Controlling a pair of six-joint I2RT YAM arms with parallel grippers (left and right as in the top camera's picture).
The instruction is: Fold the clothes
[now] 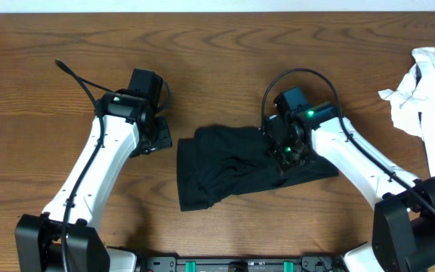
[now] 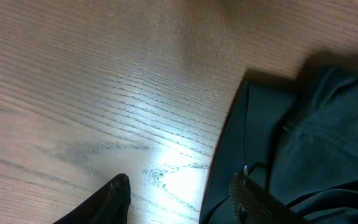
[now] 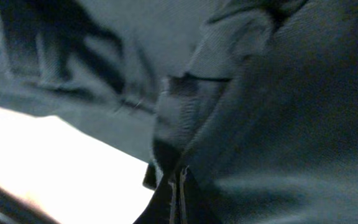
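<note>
Black T-shirt (image 1: 232,170) lies rumpled on the wooden table (image 1: 202,60), right gripper (image 1: 285,155) pinching it, left gripper (image 1: 158,139) apart.

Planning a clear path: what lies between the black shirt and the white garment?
Overhead shows only bare table wood between shirt and white garment, with the right arm crossing beside the shirt.

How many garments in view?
2: black T-shirt crumpled mid-frame; white garment at the right edge, partly cut off. Others may lie out of frame.
</note>
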